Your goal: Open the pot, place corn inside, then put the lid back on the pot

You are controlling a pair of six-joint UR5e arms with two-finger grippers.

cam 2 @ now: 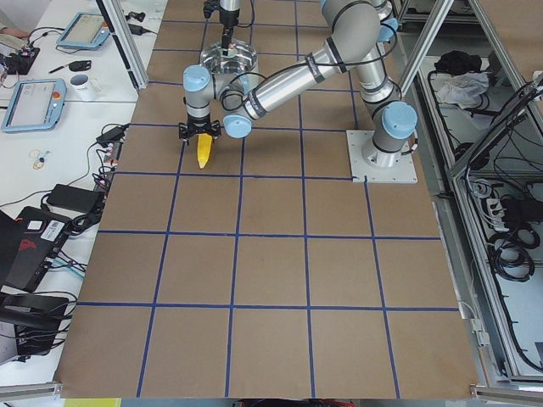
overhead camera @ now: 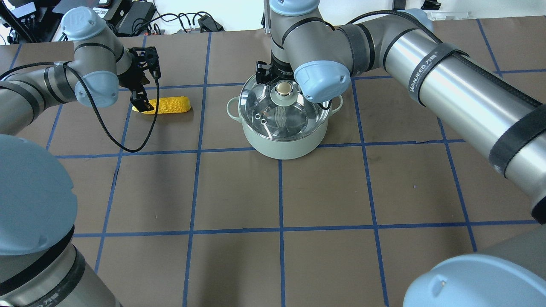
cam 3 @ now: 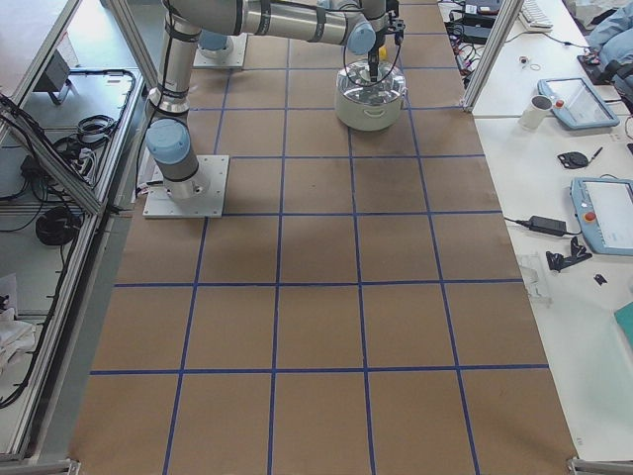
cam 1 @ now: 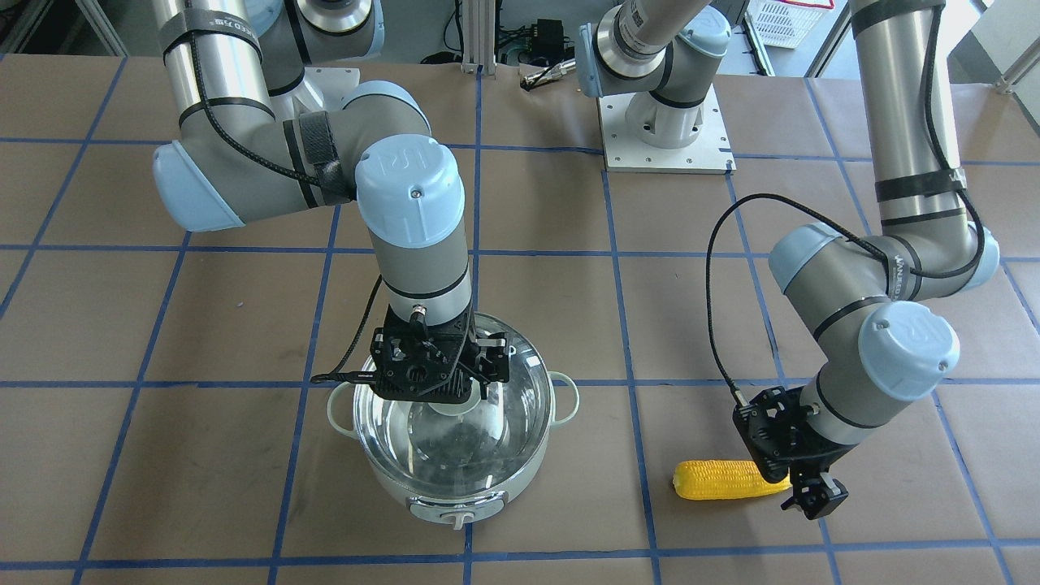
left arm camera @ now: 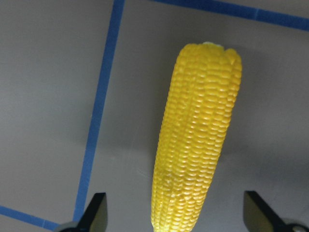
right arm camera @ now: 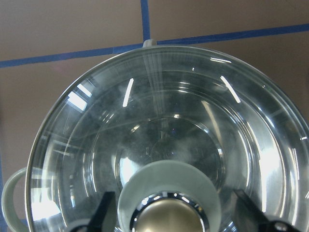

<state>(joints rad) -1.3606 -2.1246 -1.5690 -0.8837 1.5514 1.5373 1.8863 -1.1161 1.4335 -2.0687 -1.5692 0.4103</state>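
The pale mint pot (cam 1: 455, 487) stands on the table with the clear glass lid (cam 1: 496, 422) seated on it. My right gripper (right arm camera: 175, 215) hangs over the lid and is open. Its fingers (right arm camera: 104, 212) stand wide on either side of the pale green knob (right arm camera: 169, 188), apart from it. The yellow corn (cam 1: 723, 479) lies flat on the table to the pot's side. My left gripper (left arm camera: 176, 217) is open just over the corn's end. Its fingertips (left arm camera: 96, 212) straddle the corn (left arm camera: 198, 140) with wide gaps. The pot also shows in the overhead view (overhead camera: 281, 136).
The brown table (overhead camera: 277, 204) carries a blue tape grid. The right arm's elbow (cam 1: 406, 187) hangs over the area behind the pot. The left arm's base plate (cam 1: 666, 122) is at the robot's side of the table. A black cable (overhead camera: 128, 145) loops out beside the left wrist.
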